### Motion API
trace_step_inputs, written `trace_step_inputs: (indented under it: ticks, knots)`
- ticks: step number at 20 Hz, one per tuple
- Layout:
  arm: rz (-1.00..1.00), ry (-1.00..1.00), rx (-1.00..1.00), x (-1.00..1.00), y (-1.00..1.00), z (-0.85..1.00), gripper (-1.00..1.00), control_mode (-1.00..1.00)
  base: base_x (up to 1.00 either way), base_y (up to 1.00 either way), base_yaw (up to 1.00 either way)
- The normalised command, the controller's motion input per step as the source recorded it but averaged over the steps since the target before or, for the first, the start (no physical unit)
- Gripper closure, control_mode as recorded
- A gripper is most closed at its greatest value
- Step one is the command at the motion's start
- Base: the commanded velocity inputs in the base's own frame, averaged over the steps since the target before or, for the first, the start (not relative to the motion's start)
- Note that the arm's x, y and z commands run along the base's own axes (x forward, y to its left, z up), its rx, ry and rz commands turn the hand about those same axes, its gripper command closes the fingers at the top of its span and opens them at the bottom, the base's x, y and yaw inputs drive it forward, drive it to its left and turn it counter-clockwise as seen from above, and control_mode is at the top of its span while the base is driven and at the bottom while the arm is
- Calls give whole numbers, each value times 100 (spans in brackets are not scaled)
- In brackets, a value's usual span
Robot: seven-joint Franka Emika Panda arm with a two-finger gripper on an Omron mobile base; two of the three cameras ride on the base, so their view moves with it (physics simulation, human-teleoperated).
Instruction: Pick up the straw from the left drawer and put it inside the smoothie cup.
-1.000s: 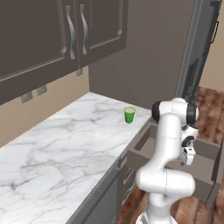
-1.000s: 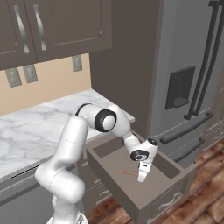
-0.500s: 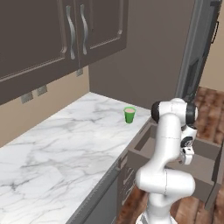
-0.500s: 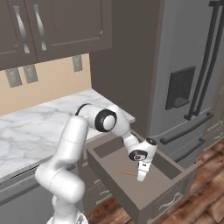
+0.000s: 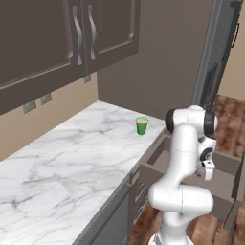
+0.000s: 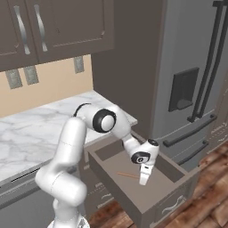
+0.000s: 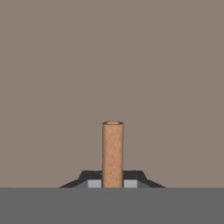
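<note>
The left drawer [image 6: 116,188] stands pulled out below the counter, and my gripper [image 6: 144,180] reaches down into it. The straw [image 6: 128,175], a thin orange-tan stick, lies flat on the drawer floor, with one end at my fingers. In the hand view the straw [image 7: 113,153] rises between my two dark fingertips [image 7: 93,183], and the gripper [image 7: 113,183] is shut on it. The green smoothie cup [image 5: 141,125] stands upright on the marble counter [image 5: 72,158] near its far right end. From the left base view my gripper [image 5: 209,174] hangs over the drawer [image 5: 155,160].
A grey refrigerator [image 6: 196,80] stands just right of the drawer. Dark upper cabinets [image 5: 57,38] hang over the counter. Lower drawer fronts with wavy handles [image 6: 171,202] sit under the open drawer. Wooden floor [image 6: 209,209] lies in front.
The jaws have closed around the straw's end. The arm and the straw have stayed in the same place in the drawer.
</note>
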Motion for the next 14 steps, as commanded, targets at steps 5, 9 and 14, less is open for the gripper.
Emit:
trace_step_inputs:
  ticks: [5, 9, 14]
  knots:
    - [0, -11, 0, -58, -1, 95, 100, -100, 0, 0, 0]
    - [0, -16, 0, -56, 0, 100, 100, -100, 0, 0, 0]
    - [0, -22, -11, -36, 16, 100, 100, -100, 0, 0, 0]
